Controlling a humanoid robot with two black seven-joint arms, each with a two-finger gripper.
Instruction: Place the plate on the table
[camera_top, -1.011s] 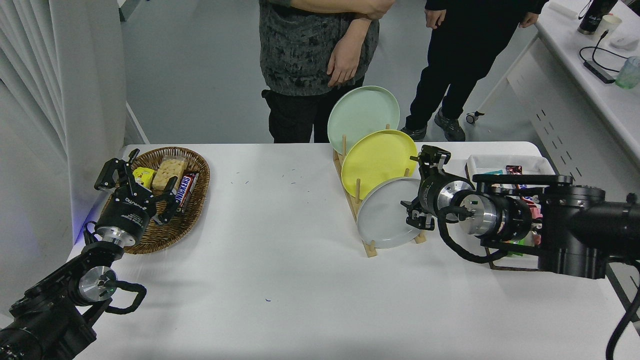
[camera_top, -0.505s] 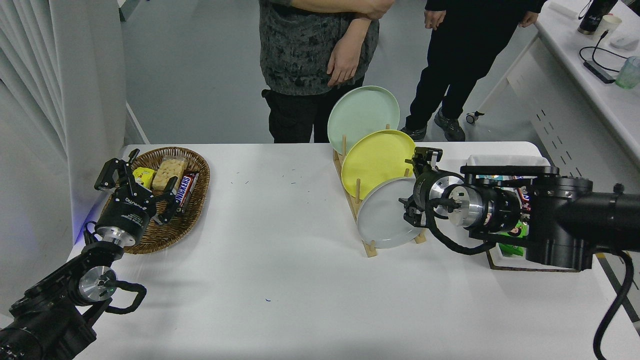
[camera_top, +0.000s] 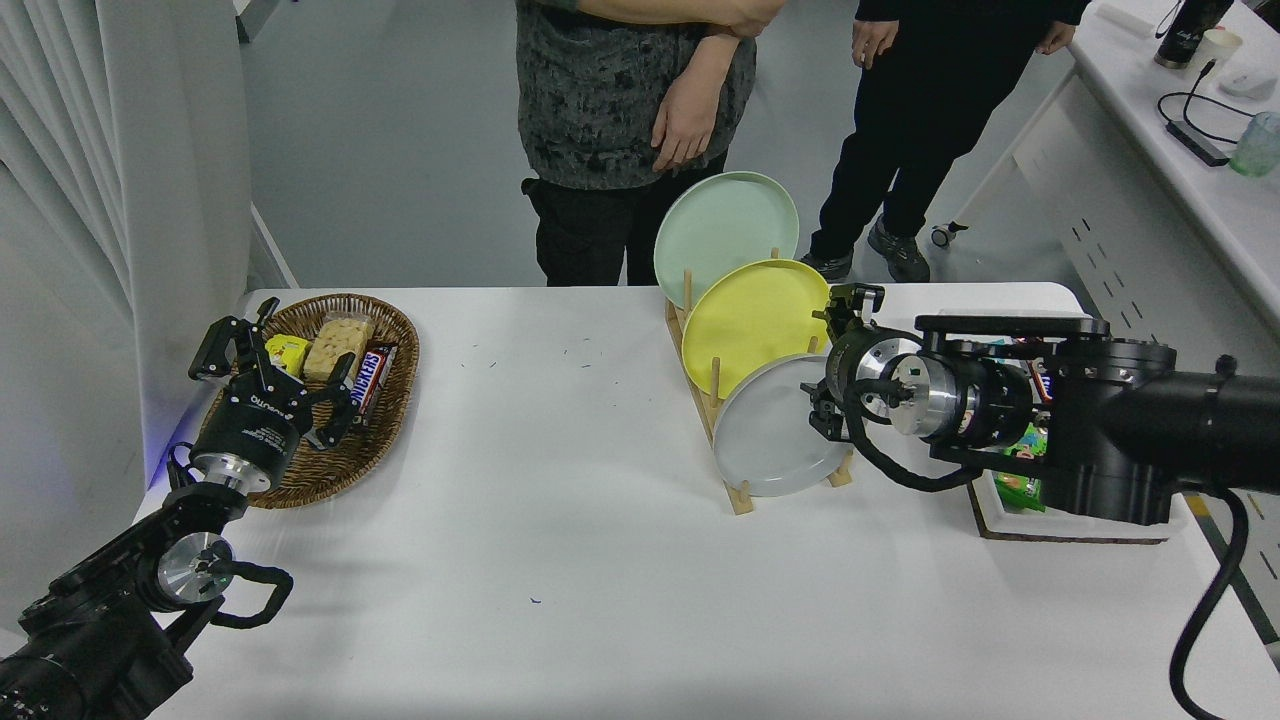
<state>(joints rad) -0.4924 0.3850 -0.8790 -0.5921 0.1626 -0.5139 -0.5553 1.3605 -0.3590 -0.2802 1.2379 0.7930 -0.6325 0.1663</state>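
This looks like a robotics lab or test room inside an office building. Two black robot arms (camera_top: 1100, 430) reach over a plain white table (camera_top: 560, 560) laid out with props: a wicker basket (camera_top: 390, 420) of snacks and a wooden plate rack (camera_top: 722, 440). Two people (camera_top: 620, 100) stand watching on a bare grey floor (camera_top: 400, 140). A white desk (camera_top: 1180, 170) at the right holds cables, cups and a mouse.

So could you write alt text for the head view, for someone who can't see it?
A robot's right gripper reaches the right rim of a light-grey plate standing in a wooden rack with a yellow plate and a mint-green plate on a white table. The left gripper is parked over a wicker snack basket; two people stand behind.
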